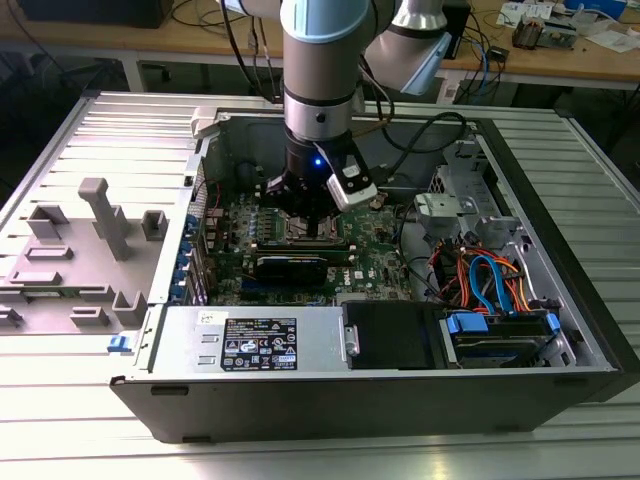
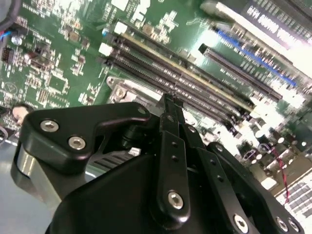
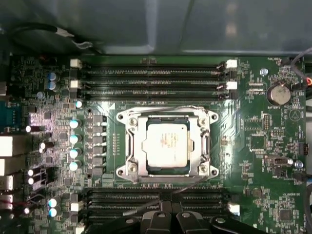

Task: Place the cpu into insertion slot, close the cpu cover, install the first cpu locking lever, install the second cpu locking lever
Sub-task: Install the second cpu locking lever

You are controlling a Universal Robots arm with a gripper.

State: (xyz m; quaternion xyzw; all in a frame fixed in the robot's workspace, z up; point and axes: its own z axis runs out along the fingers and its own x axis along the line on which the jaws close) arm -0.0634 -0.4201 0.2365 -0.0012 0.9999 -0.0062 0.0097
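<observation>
The black fingers [image 2: 170,146] of the gripper [image 3: 169,214] are pressing together, apparently closed and holding nothing, though the tips are sitting partly hidden. They are hovering over the memory slots [image 3: 161,200] just beside the metal-edged square insertion slot [image 3: 166,145]. The dull silver square cpu [image 3: 166,145] is lying inside it, with the thin silver cpu cover [image 3: 139,146] framing it on the green motherboard [image 3: 263,141].

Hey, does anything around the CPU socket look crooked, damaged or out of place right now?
Nothing stands out. In the first wrist view the cpu sits square in the insertion slot, with the cpu cover lying flat around it. The gripper sits just beside the socket, over the memory slots.
</observation>
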